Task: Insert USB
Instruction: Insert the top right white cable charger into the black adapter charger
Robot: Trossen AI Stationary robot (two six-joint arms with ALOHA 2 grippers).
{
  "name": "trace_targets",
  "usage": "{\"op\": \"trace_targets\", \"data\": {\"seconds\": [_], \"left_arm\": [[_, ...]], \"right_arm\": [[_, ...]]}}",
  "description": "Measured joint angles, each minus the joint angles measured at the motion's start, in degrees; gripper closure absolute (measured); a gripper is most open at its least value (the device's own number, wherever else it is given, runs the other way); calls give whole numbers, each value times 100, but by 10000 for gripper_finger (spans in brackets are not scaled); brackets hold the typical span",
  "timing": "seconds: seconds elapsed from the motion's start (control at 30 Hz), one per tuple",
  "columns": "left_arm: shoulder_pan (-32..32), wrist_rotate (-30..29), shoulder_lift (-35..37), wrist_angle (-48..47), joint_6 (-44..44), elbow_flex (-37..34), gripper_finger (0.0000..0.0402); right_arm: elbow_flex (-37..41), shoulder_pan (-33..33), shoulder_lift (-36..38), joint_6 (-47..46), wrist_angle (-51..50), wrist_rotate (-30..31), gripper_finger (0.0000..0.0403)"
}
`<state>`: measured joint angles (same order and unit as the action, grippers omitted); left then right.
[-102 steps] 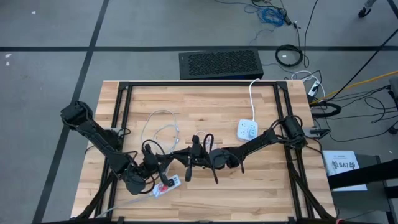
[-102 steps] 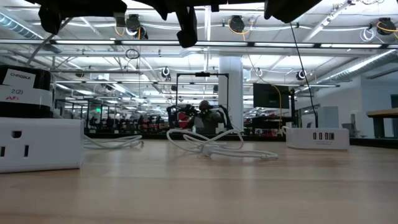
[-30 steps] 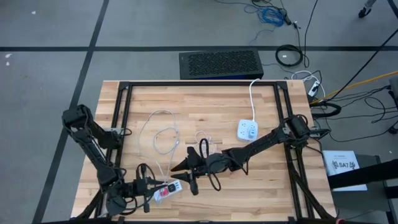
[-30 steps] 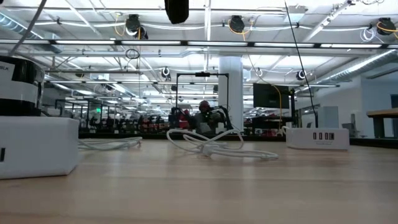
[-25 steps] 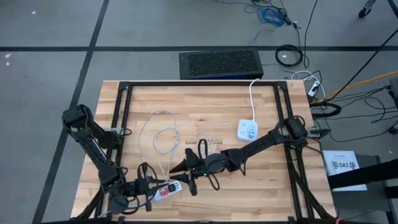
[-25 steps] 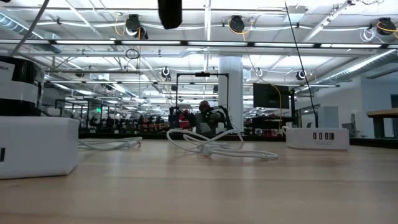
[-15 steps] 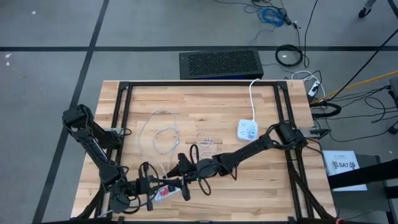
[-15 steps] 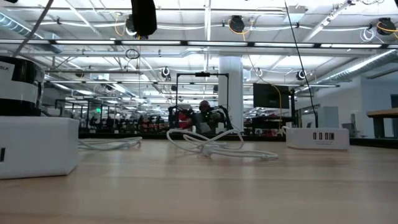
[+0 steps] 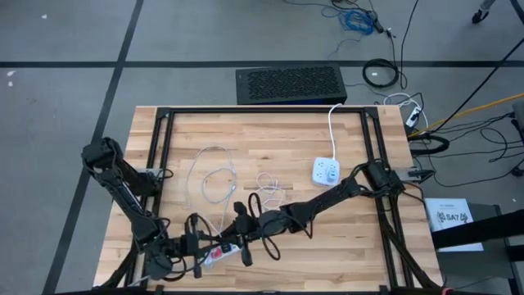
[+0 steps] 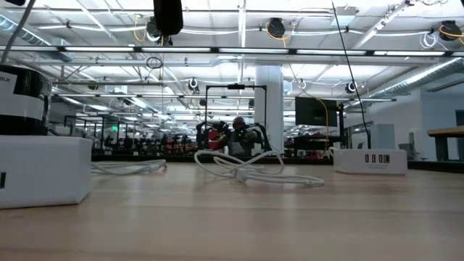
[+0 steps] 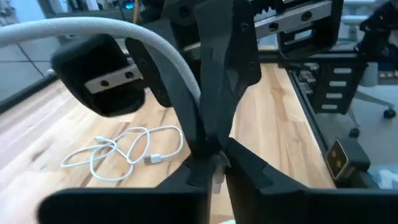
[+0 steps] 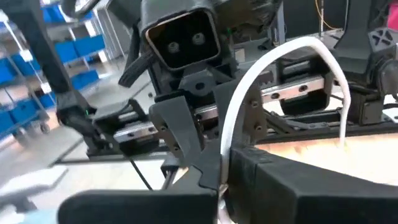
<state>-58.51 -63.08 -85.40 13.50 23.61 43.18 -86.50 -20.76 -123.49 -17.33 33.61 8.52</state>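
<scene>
Fingers of the right gripper [image 9: 232, 233] pinch the white USB cable [image 12: 273, 81]; left gripper [image 9: 201, 247], nearly closed, hangs above the power strip [image 9: 218, 251].

White USB cable [image 9: 219, 182] — looped, mid-table.

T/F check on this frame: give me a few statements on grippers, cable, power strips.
1. The right gripper is shut on the white cable. True.
2. The left gripper is parked at the table's far edge. False: it is at the near edge, by the power strip with the red switch.
3. A second power strip lies right of centre. True.
4. The loose coiled cable hangs off the table. False: it lies on the wooden table.
</scene>
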Motion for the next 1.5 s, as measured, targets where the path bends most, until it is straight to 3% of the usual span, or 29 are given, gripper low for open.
{"op": "trace_targets", "data": {"seconds": [0.27, 0.47, 0.63, 0.83, 0.93, 1.03, 1.13, 1.5], "left_arm": [[-1, 225, 201, -122, -15, 0, 285], [-168, 222, 798, -462, -52, 0, 264], [-722, 469, 1146, -976, 438, 2, 278], [-1114, 1321, 483, -2501, 3329, 2, 334], [-1061, 1592, -213, -2581, 4092, -6, 368], [-899, 1658, -792, -2361, 4417, -7, 394], [-758, 1676, -1128, -2180, 4590, 1, 394], [-497, 1610, -1260, -2568, 4657, 22, 391]], "right_arm": [[-4, 1, 443, 559, -497, 68, 402], [-2, -5, 751, 848, -1106, 158, 402], [7, -35, 777, 936, -1986, 350, 403], [430, -33, 718, 551, -1864, -197, 403], [559, -35, 608, 467, -1321, -315, 403], [566, -36, 380, 471, -987, -343, 403], [577, -7, 145, 491, -565, -454, 403], [565, 115, -450, 404, 726, -737, 403]]}}
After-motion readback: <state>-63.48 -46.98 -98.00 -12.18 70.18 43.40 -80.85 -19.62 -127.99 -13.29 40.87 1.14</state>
